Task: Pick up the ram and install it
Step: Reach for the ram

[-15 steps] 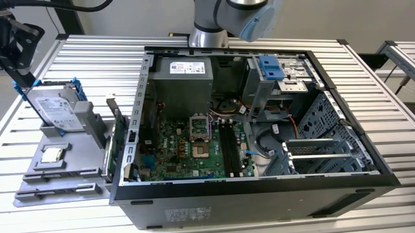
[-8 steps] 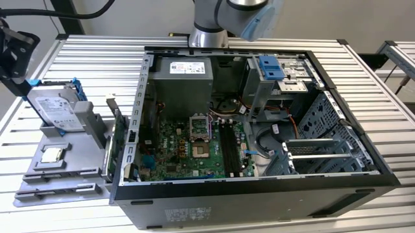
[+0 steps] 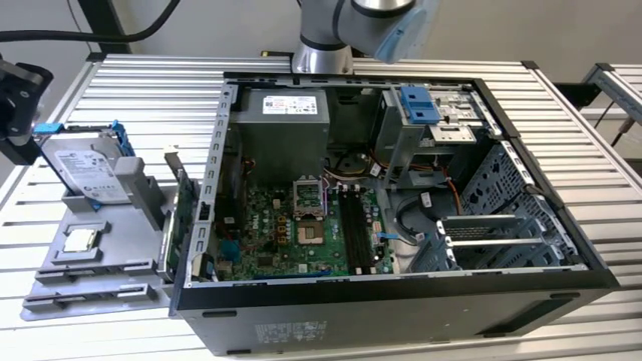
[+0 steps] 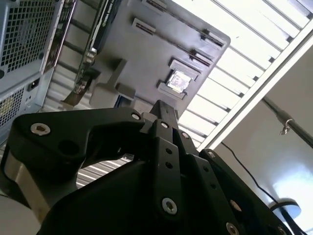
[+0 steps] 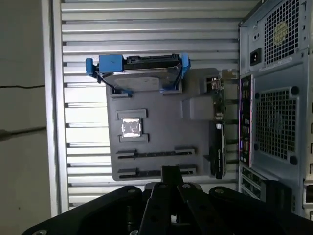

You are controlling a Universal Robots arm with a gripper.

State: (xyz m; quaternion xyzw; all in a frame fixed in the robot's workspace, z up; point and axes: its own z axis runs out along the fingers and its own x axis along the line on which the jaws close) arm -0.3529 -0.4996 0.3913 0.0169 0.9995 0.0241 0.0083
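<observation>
The ram is in the parts tray, set low in its slots. My gripper [image 5: 169, 172] [image 4: 164, 108] hangs above the grey parts tray [image 5: 161, 132] [image 4: 146, 54] with its black fingers pressed together, shut, and nothing shows between them. Its tips are over the near edge of the tray, by two long narrow slots [image 5: 156, 152] that each hold a ram stick. In the exterior view the arm's black wrist end [image 3: 20, 98] is at the far left, over the tray [image 3: 120, 248]. Long dark memory slots [image 3: 353, 226] run along the motherboard [image 3: 291, 226] inside the open computer case [image 3: 401, 301].
On the tray are a hard drive in a blue bracket [image 3: 90, 173] [image 5: 139, 78], a square silver processor chip [image 3: 80, 239] [image 5: 130, 127] [image 4: 180, 81] and a green expansion card on edge [image 3: 180, 226] [image 5: 216, 103]. The case's rear panel [image 5: 274, 98] stands close beside the tray. Everything rests on a slatted metal table [image 3: 161, 98].
</observation>
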